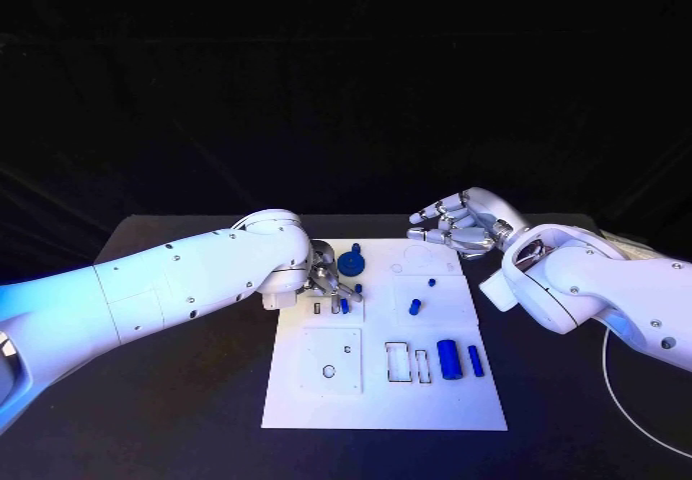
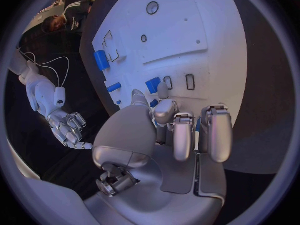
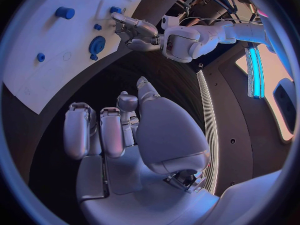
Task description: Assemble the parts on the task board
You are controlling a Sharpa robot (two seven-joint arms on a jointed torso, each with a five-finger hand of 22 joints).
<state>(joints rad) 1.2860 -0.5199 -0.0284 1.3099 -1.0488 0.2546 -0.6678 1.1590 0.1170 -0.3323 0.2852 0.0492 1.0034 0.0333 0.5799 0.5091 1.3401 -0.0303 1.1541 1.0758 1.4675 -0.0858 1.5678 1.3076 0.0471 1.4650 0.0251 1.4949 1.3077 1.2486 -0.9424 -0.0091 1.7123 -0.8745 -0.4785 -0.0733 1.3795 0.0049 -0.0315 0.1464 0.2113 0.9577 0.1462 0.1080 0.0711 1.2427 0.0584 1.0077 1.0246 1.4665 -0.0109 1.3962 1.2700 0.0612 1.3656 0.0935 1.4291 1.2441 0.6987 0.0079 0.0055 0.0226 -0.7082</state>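
At the board's upper left in the head view, the left robot hand [image 1: 320, 282] reaches for a small blue part [image 1: 345, 305] on the task board [image 1: 378, 400], while the right robot hand [image 1: 459, 225] hovers curled and empty, well apart.

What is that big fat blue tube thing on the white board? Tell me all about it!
The fat blue cylinder looks like smooth plastic, round and stubby. It lies flat on its side on the white task board, in the part nearest the robot, toward its right. A thinner blue pin lies right beside it, and a narrow slot outlined on the board sits on its other side. Neither hand touches it: the left hand is farther up the board.
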